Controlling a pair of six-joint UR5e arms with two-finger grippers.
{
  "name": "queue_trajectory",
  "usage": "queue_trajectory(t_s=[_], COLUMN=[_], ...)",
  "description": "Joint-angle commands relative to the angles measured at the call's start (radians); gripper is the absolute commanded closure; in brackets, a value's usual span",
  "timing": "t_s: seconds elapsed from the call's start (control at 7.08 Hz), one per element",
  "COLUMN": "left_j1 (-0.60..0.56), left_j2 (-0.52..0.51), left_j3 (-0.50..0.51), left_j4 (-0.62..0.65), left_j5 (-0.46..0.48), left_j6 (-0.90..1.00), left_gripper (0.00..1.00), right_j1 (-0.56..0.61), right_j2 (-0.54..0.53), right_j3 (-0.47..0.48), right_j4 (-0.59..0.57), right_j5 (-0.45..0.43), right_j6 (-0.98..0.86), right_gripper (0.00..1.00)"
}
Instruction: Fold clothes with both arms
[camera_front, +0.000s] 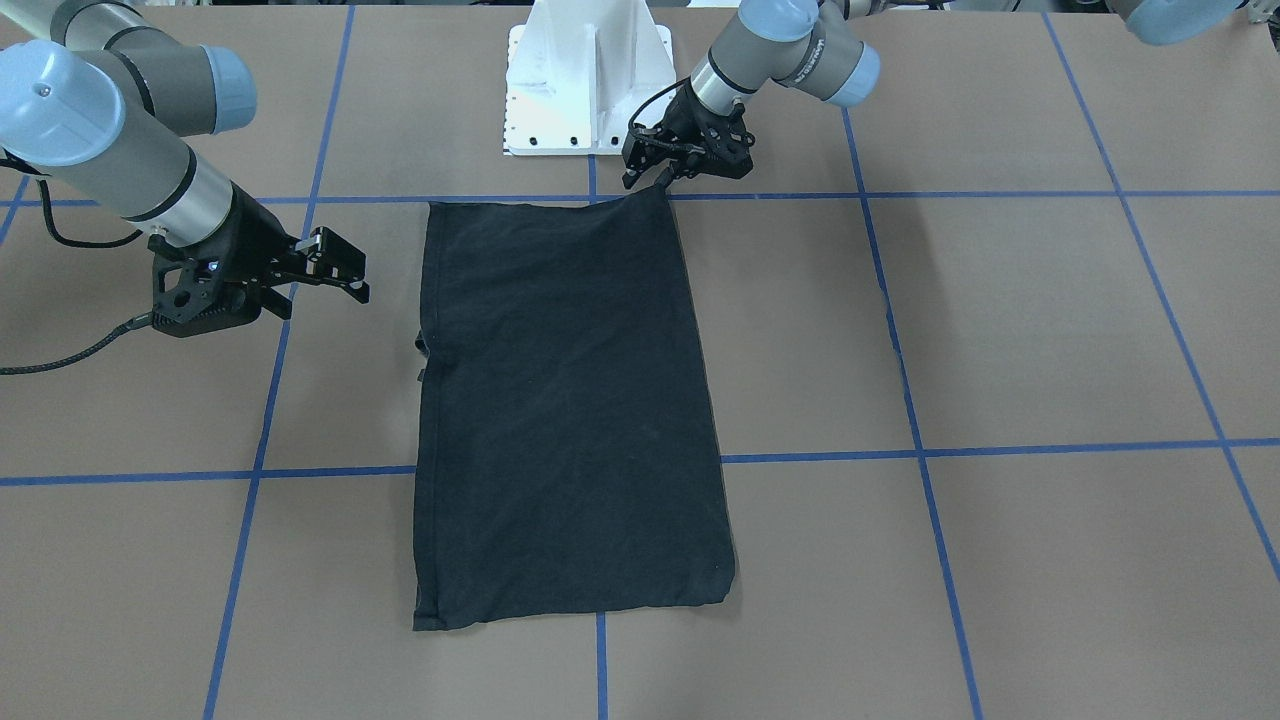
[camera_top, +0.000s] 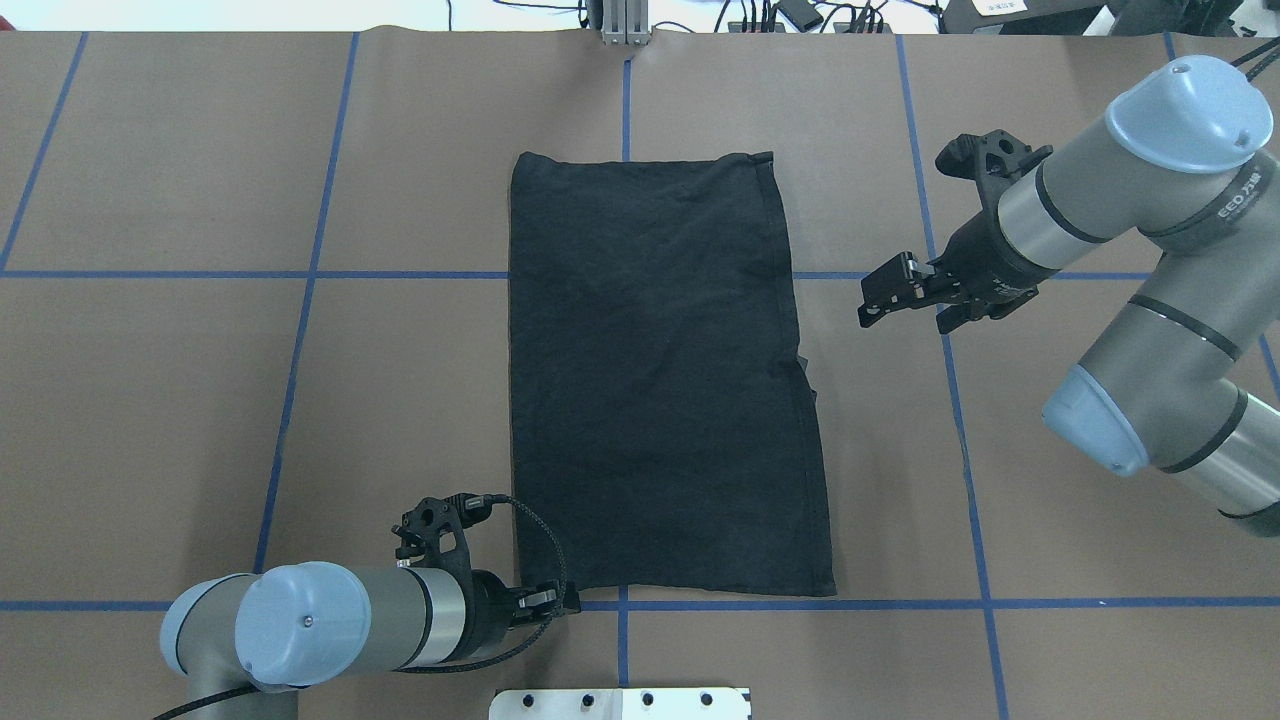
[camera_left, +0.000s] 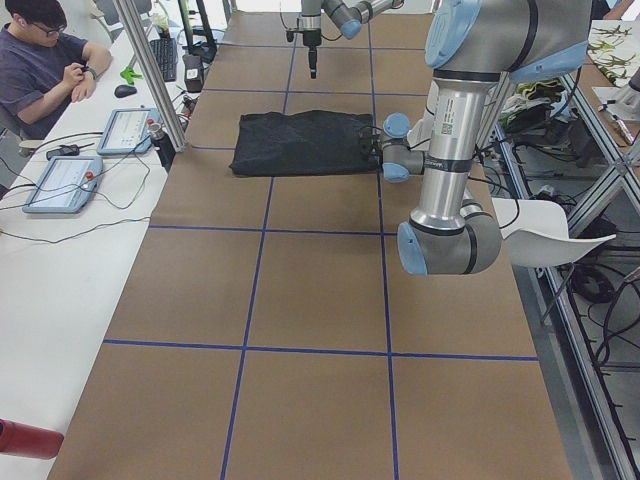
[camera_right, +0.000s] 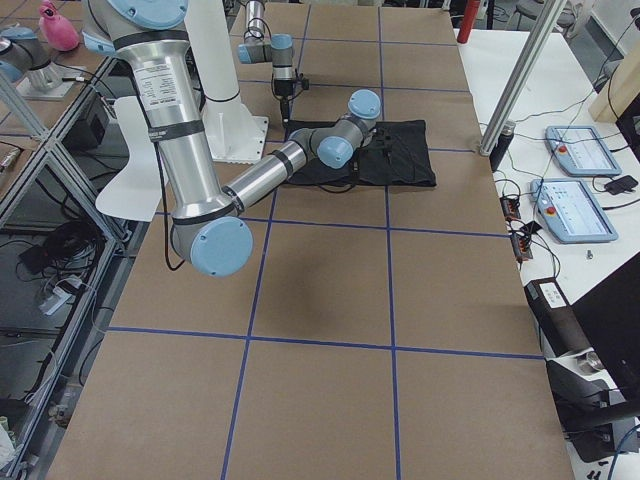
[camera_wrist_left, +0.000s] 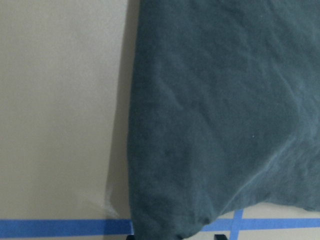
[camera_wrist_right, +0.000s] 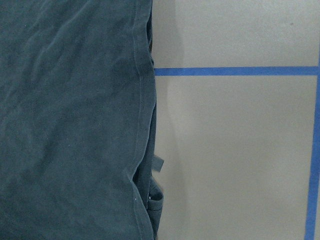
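Right under the left wrist camera lies a corner of the black T-shirt (camera_wrist_left: 210, 125), bunched where it meets the blue tape line (camera_wrist_left: 50, 227). The left hand (camera_front: 655, 178) is still part open around that corner (in the front view the cloth peaks up into it). The right hand (camera_top: 905, 305) hangs spread wide and empty just beside the shirt's long right edge, about midway along.

If you lift with only that one corner held, expect the strip to skew and fold on a diagonal. A shallow pinch may also take just the top layer and let the stack peel apart.

The shirt lies flat in the middle of the counter (camera_top: 200, 400), plain side up. It is a long strip, its long axis running from the robot's base straight toward your side. I cannot tell which end is the collar.
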Motion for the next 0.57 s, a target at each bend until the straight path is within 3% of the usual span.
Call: queue_trajectory(t_s=[0.0,0.42], left_j1=[-0.013,-0.035], left_j2=[0.000,0.003], left_j3=[0.000,0.002], left_j4=[0.000,0.002], left_j5=[0.000,0.000], left_j6=[0.002,0.007], left_gripper=[0.41,0.42], right_j1=[-0.002,-0.002], right_j2=[0.001,0.001], right_j3=[-0.005,-0.006], right_j4=[0.000,0.000], right_j5=[0.000,0.000], right_j6=[-0.003,-0.003], right_gripper=[0.01,0.01])
